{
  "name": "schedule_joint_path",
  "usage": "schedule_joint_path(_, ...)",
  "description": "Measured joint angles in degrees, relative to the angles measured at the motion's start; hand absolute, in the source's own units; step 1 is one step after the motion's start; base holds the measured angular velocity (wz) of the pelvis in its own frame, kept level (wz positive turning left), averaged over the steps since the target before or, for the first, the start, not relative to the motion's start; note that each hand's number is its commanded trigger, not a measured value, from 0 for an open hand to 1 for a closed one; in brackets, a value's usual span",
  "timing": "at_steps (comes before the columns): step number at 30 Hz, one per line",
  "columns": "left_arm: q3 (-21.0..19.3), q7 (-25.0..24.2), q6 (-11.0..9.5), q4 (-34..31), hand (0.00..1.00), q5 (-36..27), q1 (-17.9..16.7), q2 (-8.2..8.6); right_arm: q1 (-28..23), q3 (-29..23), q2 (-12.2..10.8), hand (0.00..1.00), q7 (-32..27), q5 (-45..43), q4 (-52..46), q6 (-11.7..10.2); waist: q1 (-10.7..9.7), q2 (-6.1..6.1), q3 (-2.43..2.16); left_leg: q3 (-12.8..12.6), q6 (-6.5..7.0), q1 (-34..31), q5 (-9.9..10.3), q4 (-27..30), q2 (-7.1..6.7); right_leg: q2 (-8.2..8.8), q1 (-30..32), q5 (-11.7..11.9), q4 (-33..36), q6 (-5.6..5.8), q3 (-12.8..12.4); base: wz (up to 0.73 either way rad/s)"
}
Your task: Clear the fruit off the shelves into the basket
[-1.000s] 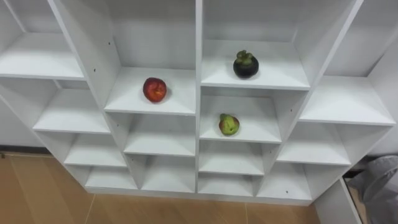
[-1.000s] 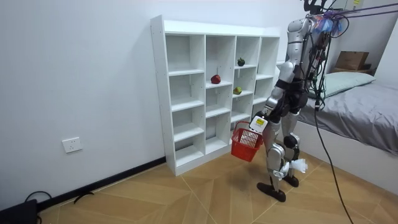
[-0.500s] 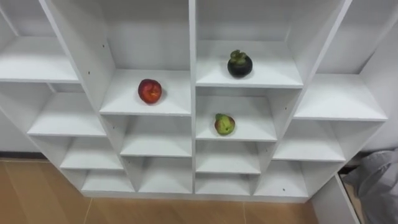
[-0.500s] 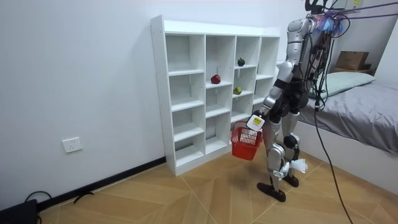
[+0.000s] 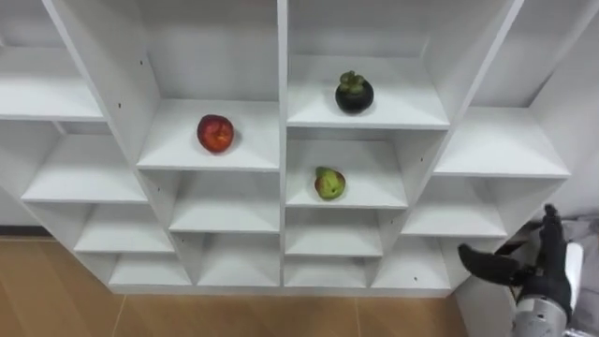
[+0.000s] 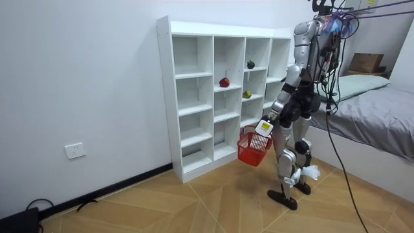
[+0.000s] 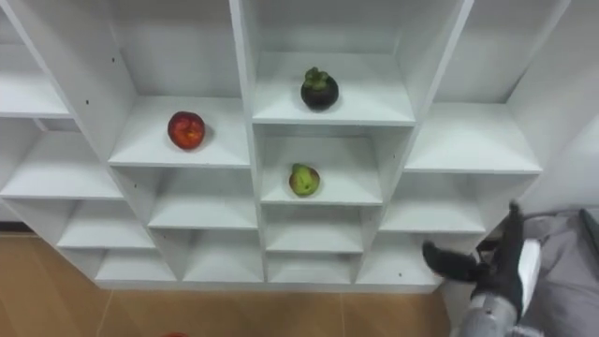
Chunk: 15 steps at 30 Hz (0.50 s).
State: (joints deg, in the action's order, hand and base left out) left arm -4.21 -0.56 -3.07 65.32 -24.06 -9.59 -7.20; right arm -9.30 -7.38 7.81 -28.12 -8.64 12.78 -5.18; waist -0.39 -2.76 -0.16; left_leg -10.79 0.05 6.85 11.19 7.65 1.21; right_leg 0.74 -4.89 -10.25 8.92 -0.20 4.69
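Well, the robot stands before the closet [image 5: 282, 112], its left hand [image 6: 262, 129] clamped on the red basket [image 6: 250, 147]. The right hand [image 5: 535, 271], at lower right, is spread open and empty. The red fruit [image 5: 215, 133], mangosteen [image 5: 354, 94] and pear [image 5: 328, 183] lie mid-frame on shelves; next, I think, it must reach up for the pear.

No readable text, no labels or numbers on the closet [image 5: 278, 94]

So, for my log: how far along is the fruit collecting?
Nothing looks collected: apple, mangosteen and pear sit on their shelves. In hand: the left hand carries the red basket; the open right hand hovers by the closet. All three picks remain.
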Motion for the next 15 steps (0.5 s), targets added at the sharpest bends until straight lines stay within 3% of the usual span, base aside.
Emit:
schedule_joint_path(8,0.0,-0.1,0.0,0.5,1.0,0.0,0.3,-0.04,2.2,3.5,0.9,0.0,-1.6,-9.1,-8.4,-1.1,1.0,-0.1,0.37,0.2,0.0,-0.3,0.0,0.0,0.02,0.02,0.0,0.0,0.4,0.0,0.0,-0.01)
schedule_joint_path(11,-0.1,-0.6,0.0,0.5,1.0,0.8,0.2,-0.22,2.4,4.0,1.3,0.0,-0.8,-11.5,-13.5,-1.2,2.3,0.09,0.54,0.0,0.0,-0.6,0.0,-0.1,0.03,0.02,0.3,0.0,0.6,0.01,0.3,0.0)
schedule_joint_path(15,-0.1,-1.1,-0.8,0.5,1.0,2.5,0.1,-0.34,4.0,5.6,1.9,0.0,-0.5,-12.0,-15.8,-2.5,3.0,-0.37,0.39,0.0,0.01,-0.8,0.0,0.0,0.05,0.05,0.8,0.0,0.7,-0.01,0.6,0.0)
